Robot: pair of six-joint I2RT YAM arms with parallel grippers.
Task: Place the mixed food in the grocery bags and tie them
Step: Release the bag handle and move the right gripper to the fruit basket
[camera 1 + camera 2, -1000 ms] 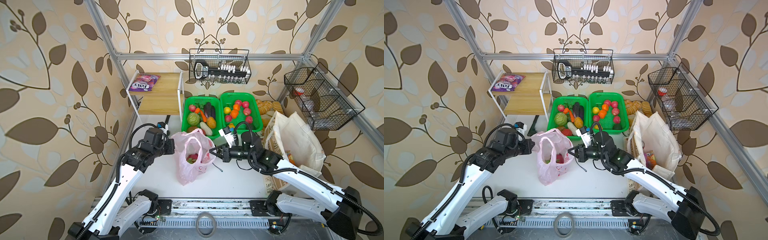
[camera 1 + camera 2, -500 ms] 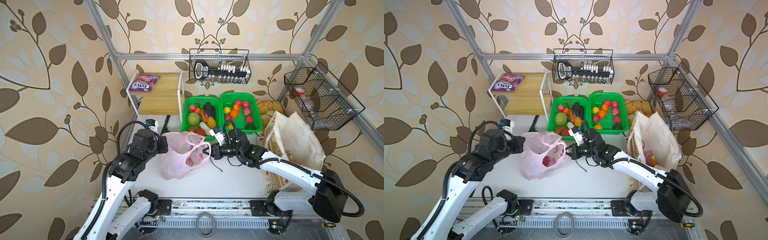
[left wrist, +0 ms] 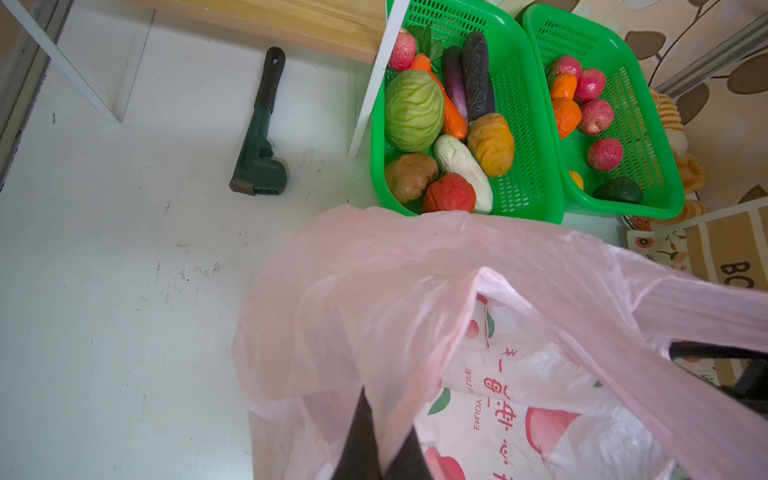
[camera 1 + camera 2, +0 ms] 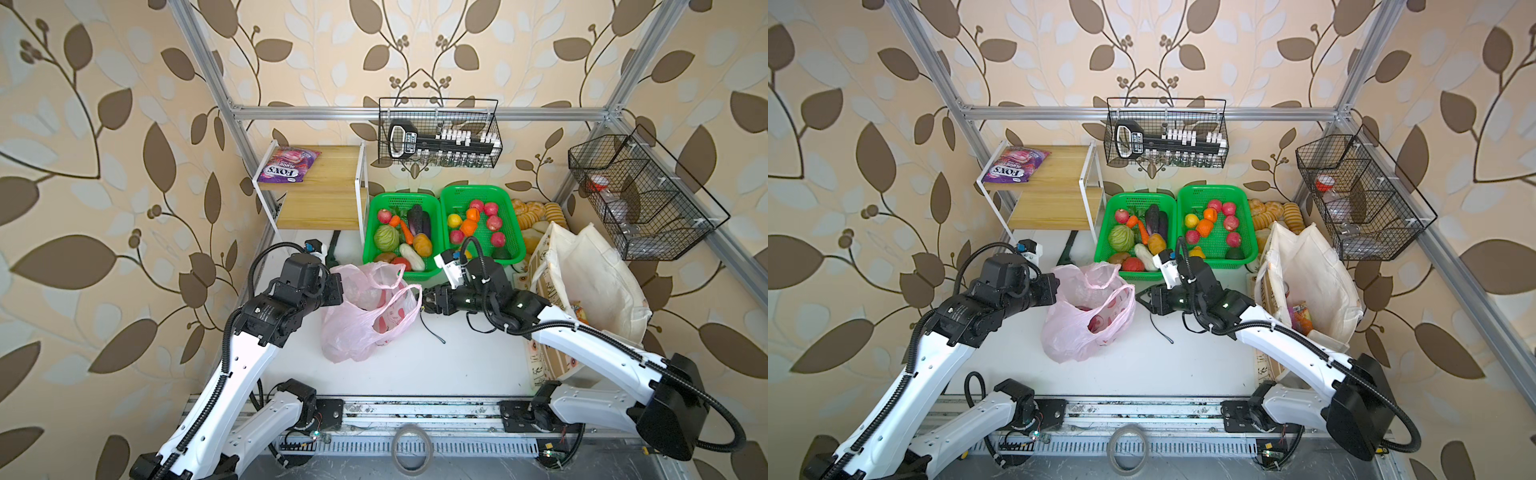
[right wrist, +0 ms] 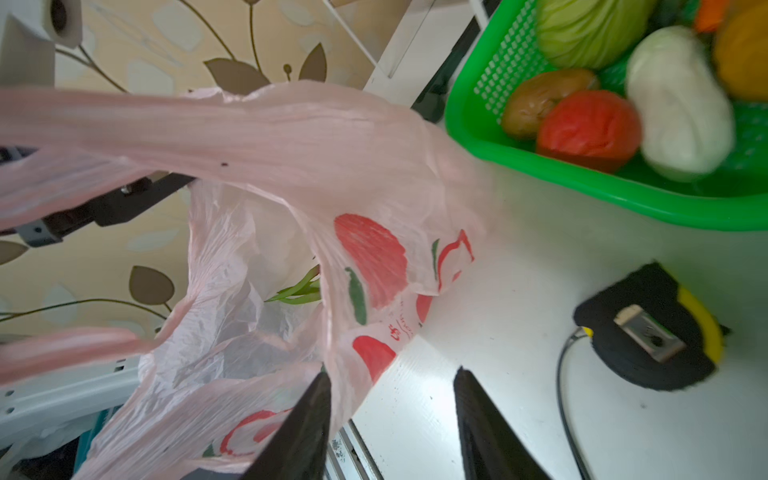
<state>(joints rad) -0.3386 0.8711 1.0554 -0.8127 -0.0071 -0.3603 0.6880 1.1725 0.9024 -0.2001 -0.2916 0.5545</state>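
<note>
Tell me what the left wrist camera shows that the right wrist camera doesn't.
Only the left wrist view shows the green mesh basket of fruit. Only the right wrist view shows the black-and-yellow tape measure. Both show the thin translucent pink plastic bag and the green mesh basket of vegetables.

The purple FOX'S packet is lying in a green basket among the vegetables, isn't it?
No. The purple FOX'S packet lies on the top board of the wooden shelf, beside the green basket, not inside it among the vegetables. Both top views show this.
</note>
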